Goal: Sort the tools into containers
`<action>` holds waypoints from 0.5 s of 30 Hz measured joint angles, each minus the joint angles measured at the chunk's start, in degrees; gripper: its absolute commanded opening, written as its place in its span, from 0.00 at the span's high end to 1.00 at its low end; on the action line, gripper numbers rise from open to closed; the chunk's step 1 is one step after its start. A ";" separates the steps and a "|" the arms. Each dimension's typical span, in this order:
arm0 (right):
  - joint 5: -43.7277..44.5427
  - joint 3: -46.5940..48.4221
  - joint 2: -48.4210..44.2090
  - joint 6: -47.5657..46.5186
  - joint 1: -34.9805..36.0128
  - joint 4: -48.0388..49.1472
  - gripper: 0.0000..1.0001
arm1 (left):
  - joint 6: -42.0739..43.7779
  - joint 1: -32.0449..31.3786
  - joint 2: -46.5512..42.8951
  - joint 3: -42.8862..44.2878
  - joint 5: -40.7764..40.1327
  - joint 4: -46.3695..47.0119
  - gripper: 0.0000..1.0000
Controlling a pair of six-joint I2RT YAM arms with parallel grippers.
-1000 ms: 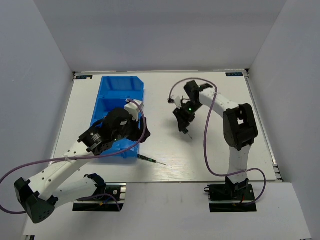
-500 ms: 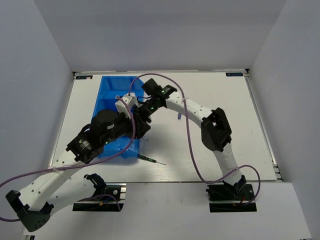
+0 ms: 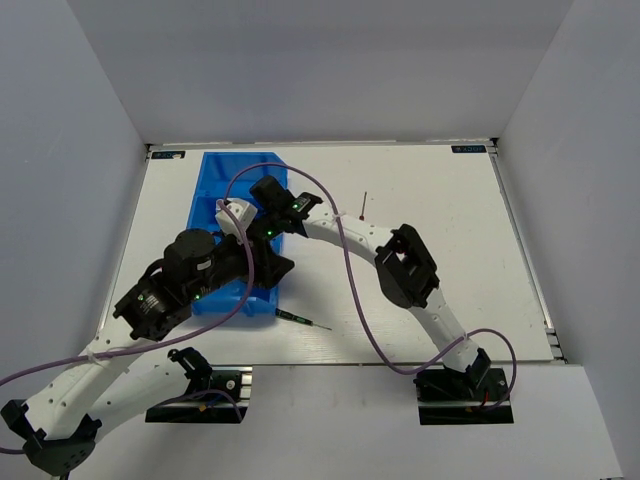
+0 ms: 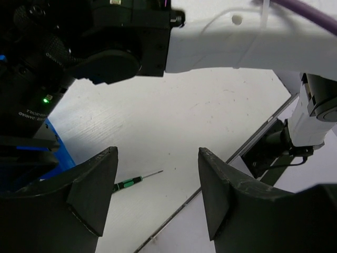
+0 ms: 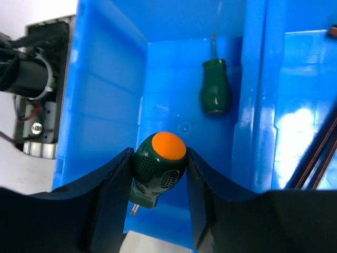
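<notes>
The blue bins [image 3: 232,178] stand at the left of the table. My right gripper [image 5: 158,154] is shut on a stubby green-handled screwdriver with an orange cap [image 5: 167,147] and holds it above a bin compartment [image 5: 158,79]. A second stubby green screwdriver [image 5: 215,93] lies in that compartment. Dark reddish hex keys [image 5: 322,152] lie in the neighbouring compartment. My left gripper [image 4: 157,174] is open and empty, above the table beside the bins' near end. A slim dark screwdriver with green bands [image 4: 128,183] lies on the table below it, also in the top view [image 3: 300,320].
A thin dark tool [image 3: 362,206] lies alone on the table right of the bins. My right arm [image 3: 340,232] stretches across the table's middle and reaches in below my left gripper [image 3: 270,268]. The right arm's base [image 4: 295,138] and the table's near edge are close.
My right arm has swung left from mid-table to over the bins, with the green screwdriver in it. My left arm has risen a little.
</notes>
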 measured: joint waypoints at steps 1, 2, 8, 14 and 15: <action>0.31 0.00 0.00 -0.20 0.07 -0.02 0.50 | -0.02 0.00 -0.02 0.00 0.33 -0.50 0.30; 0.66 0.04 0.00 -0.46 0.09 0.07 0.48 | -0.02 0.00 -0.11 0.00 0.81 -1.07 0.31; 0.74 -0.66 -0.87 0.50 -0.28 1.60 0.38 | 0.00 0.00 0.59 0.13 5.66 -2.71 0.36; 0.87 -1.88 -4.50 2.32 -2.64 1.49 0.58 | 1.16 0.00 4.07 2.16 10.62 -4.70 0.52; 0.87 -2.43 -5.73 2.86 -3.19 1.42 0.72 | 1.62 0.00 4.59 2.62 11.39 -4.76 0.62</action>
